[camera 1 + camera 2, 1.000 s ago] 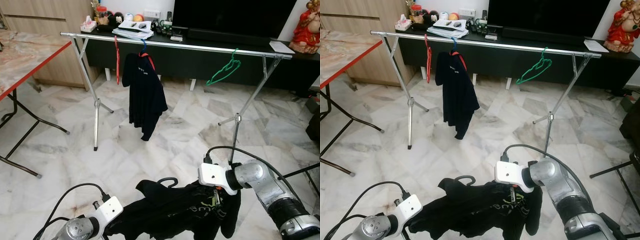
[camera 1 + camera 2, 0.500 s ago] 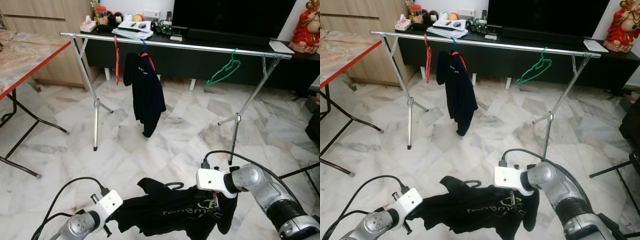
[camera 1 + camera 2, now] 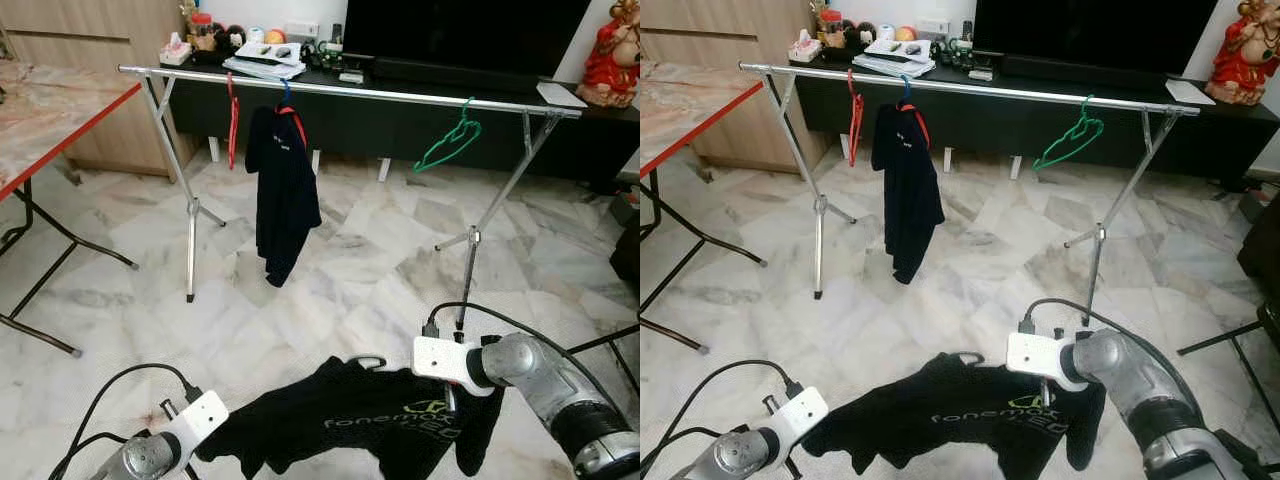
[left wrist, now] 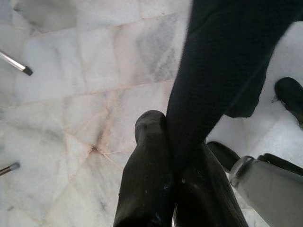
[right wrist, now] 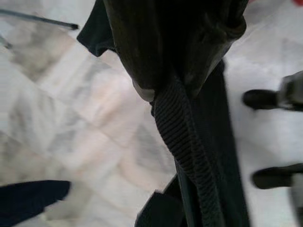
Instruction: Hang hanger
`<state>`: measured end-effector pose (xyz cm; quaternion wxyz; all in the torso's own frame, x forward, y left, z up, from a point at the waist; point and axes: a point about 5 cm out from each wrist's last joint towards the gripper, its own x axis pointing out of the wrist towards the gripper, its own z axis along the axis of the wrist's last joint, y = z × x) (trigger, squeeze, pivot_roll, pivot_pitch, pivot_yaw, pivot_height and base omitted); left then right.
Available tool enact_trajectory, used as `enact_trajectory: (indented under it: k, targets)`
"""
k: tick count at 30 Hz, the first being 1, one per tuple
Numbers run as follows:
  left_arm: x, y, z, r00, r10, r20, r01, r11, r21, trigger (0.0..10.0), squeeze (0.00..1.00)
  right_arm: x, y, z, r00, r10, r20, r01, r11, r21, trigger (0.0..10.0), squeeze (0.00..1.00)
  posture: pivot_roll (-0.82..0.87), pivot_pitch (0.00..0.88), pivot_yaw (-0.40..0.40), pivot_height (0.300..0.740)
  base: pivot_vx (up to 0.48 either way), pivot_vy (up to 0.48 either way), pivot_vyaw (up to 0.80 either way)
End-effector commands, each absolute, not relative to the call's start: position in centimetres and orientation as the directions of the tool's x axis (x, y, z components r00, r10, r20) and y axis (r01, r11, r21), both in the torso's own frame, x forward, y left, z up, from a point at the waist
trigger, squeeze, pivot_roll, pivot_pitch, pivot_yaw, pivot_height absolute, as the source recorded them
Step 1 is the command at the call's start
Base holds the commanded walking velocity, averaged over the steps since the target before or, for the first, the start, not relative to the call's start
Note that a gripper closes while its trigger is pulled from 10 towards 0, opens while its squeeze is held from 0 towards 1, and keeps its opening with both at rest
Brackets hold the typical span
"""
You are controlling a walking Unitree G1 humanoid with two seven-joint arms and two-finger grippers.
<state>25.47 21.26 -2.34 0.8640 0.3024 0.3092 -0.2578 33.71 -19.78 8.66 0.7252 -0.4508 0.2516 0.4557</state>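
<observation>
A black T-shirt (image 3: 375, 425) with light lettering is stretched low over the floor between my two grippers. It is on a hanger whose dark hook (image 3: 368, 362) pokes up at its collar. My left gripper (image 3: 212, 442) is shut on the shirt's left end; the left wrist view has black cloth (image 4: 213, 85) pinched between the fingers (image 4: 147, 179). My right gripper (image 3: 448, 398) is shut on the shirt's right shoulder (image 5: 184, 118). The silver clothes rail (image 3: 350, 91) stands ahead, well above and beyond the shirt.
On the rail hang a red hanger (image 3: 232, 120), a black shirt (image 3: 283, 190) and a green hanger (image 3: 447, 143). A red-edged folding table (image 3: 60, 125) stands at the left. A black TV console (image 3: 400, 115) is behind the rack, and dark stand legs (image 3: 600, 345) are at the right.
The held shirt has been pulled wider and spread out flatter, with both grippers lower in view. The black shirt on the rail has swung.
</observation>
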Motion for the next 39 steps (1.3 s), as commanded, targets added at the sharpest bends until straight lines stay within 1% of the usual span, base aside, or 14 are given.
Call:
enact_trajectory:
  k: [1, 6, 8, 13, 21, 27, 28, 29, 31, 32, 33, 34, 35, 39]
  targets:
    - [23.7, 23.3, -3.5, 0.61, -0.177, -0.772, 0.636, 0.691, 0.344, 0.0, 0.0, 35.3, -21.2, 10.7, 0.609, 0.374, -0.699, -0.793, 0.303, -0.529, 10.0, 0.0, 0.02, 0.101, -0.073, 0.74, 0.0, 0.0, 0.0]
    - [23.4, 23.3, -3.8, 0.579, -0.171, -0.797, 0.651, 0.686, 0.326, 0.0, 0.0, 36.3, -20.7, 11.6, 0.73, 0.346, -0.59, -0.681, 0.439, -0.586, 10.0, 0.0, 0.01, 0.103, -0.075, 0.74, 0.0, 0.0, 0.0]
    - [23.3, 22.8, -3.9, 0.563, -0.203, -0.801, 0.674, 0.674, 0.302, 0.0, 0.0, 37.1, -20.4, 12.1, 0.813, 0.316, -0.49, -0.571, 0.599, -0.562, 10.0, 0.0, 0.01, 0.106, -0.076, 0.74, 0.0, 0.0, 0.0]
    - [23.8, 22.1, -3.6, 0.567, -0.245, -0.787, 0.693, 0.658, 0.295, 0.0, 0.0, 37.1, -18.5, 11.5, 0.832, 0.362, -0.421, -0.528, 0.75, -0.398, 10.0, 0.0, 0.01, 0.112, -0.079, 0.74, 0.0, 0.0, 0.0]
    - [25.0, 21.4, -2.7, 0.601, -0.286, -0.747, 0.691, 0.655, 0.305, 0.0, 0.0, 35.9, -15.6, 10.0, 0.721, 0.551, -0.419, -0.666, 0.719, -0.2, 10.0, 0.0, 0.01, 0.116, -0.08, 0.74, 0.0, 0.0, 0.0]
    - [26.4, 21.0, -1.6, 0.677, -0.277, -0.682, 0.644, 0.671, 0.368, 0.0, 0.0, 34.1, -14.8, 8.3, 0.566, 0.652, -0.505, -0.803, 0.576, -0.157, 10.0, 0.0, 0.01, 0.115, -0.081, 0.74, 0.0, 0.0, 0.0]
    - [26.7, 21.0, -1.3, 0.696, -0.265, -0.667, 0.625, 0.681, 0.382, 1.8, 0.0, 33.7, -14.9, 7.8, 0.541, 0.648, -0.535, -0.818, 0.553, -0.158, 10.0, 0.0, 0.01, 0.115, -0.081, 0.74, 0.0, 0.0, 0.0]
    - [26.9, 21.1, -1.2, 0.71, -0.257, -0.656, 0.613, 0.684, 0.395, 7.4, 0.0, 33.4, -15.1, 7.4, 0.519, 0.642, -0.564, -0.834, 0.526, -0.167, 10.0, 0.0, 0.01, 0.115, -0.081, 0.74, 0.0, 0.0, 0.0]
    - [27.2, 21.2, -0.9, 0.725, -0.248, -0.643, 0.6, 0.685, 0.413, 8.6, 0.0, 33.1, -15.4, 7.0, 0.491, 0.628, -0.604, -0.854, 0.484, -0.191, 10.0, 0.0, 0.01, 0.114, -0.08, 0.74, 0.0, 0.0, 0.0]
    - [27.3, 21.2, -0.7, 0.73, -0.254, -0.634, 0.601, 0.68, 0.419, 10.0, 0.55, 32.9, -16.0, 6.6, 0.483, 0.592, -0.645, -0.86, 0.46, -0.223, 10.0, 0.0, 0.01, 0.114, -0.08, 0.74, 0.0, 0.0, 0.0]
    - [27.4, 21.3, -0.6, 0.732, -0.26, -0.629, 0.603, 0.676, 0.422, 10.0, 0.55, 32.8, -16.4, 6.4, 0.48, 0.566, -0.67, -0.862, 0.445, -0.243, 10.0, 0.0, 0.01, 0.114, -0.08, 0.74, 0.0, 0.0, 0.0]
    - [27.4, 21.3, -0.5, 0.735, -0.266, -0.624, 0.605, 0.672, 0.427, 10.0, 0.87, 32.8, -16.9, 6.2, 0.48, 0.537, -0.694, -0.863, 0.432, -0.263, 10.0, 0.0, 0.01, 0.114, -0.08, 0.74, 0.0, 0.0, 0.0]
    - [27.5, 21.5, -0.3, 0.735, -0.27, -0.622, 0.609, 0.666, 0.431, 10.0, 1.0, 32.7, -17.8, 6.0, 0.484, 0.481, -0.731, -0.861, 0.409, -0.301, 10.0, 0.0, 0.01, 0.112, -0.079, 0.74, 0.0, 0.0, 0.0]
    - [27.3, 21.7, -0.2, 0.697, -0.306, -0.648, 0.666, 0.611, 0.428, 10.0, 1.0, 32.5, -19.3, 5.9, 0.455, 0.415, -0.788, -0.882, 0.331, -0.335, 10.0, 0.0, 0.01, 0.111, -0.08, 0.74, 0.0, 0.0, 0.0]
